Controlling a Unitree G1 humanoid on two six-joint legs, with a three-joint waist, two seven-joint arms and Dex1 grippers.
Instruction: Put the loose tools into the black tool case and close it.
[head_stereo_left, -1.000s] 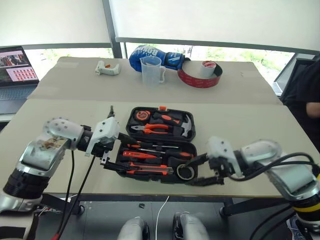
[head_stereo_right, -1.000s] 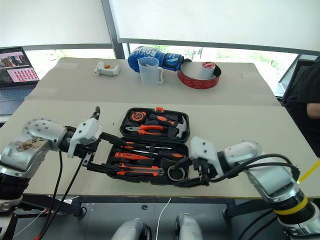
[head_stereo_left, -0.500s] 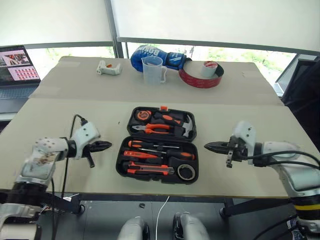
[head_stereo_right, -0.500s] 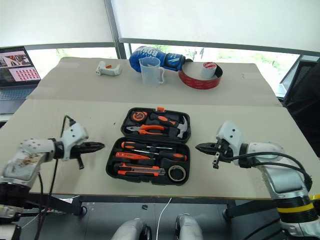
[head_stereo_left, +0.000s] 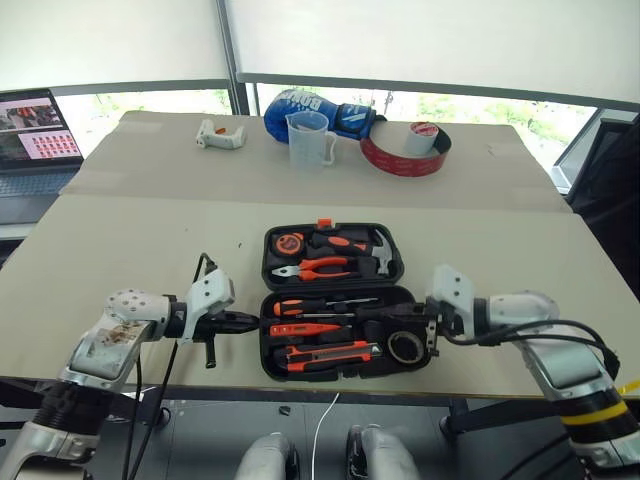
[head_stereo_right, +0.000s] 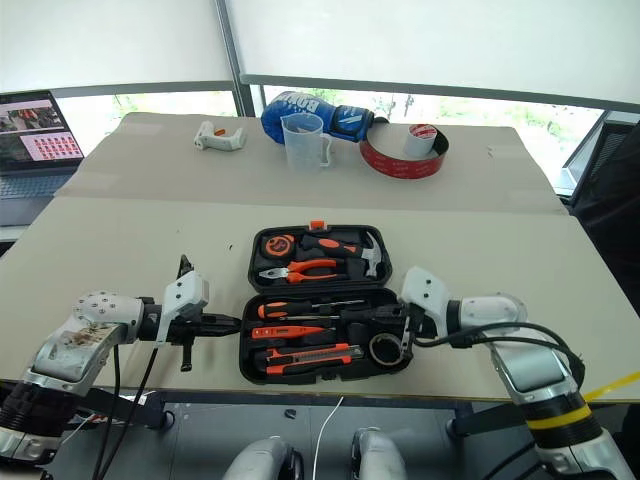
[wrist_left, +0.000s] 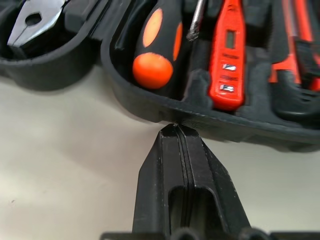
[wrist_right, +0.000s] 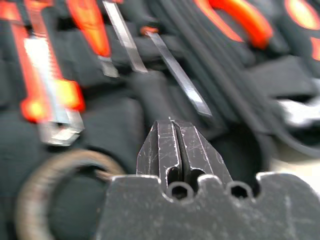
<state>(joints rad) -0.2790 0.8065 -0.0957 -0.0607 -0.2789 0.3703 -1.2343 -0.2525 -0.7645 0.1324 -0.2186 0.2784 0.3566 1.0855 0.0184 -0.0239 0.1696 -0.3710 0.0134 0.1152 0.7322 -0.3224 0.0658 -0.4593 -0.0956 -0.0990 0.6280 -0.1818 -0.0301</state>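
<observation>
Beige tabletop (head_stereo_left: 130, 240) under bright windows: black moulded-plastic tool case (head_stereo_left: 300, 263) lies open at near edge, tools inside. Left wrist view: my left gripper (wrist_left: 176, 131), fingers pressed together, tip at case rim. Right wrist view: my right gripper (wrist_right: 172, 125) likewise closed, empty, over case interior.

Little lettering can be read.

The blue boxing glove (head_stereo_left: 318, 110) at the far edge of the table carries large white letters, of which only a few show, something like "BO", too partial to make out as a word. The laptop screen (head_stereo_left: 38, 124) at the far left shows a grid of small pictures with no legible text. The slim orange tester (wrist_left: 227, 55) in the case bears small white marks, unreadable.
</observation>
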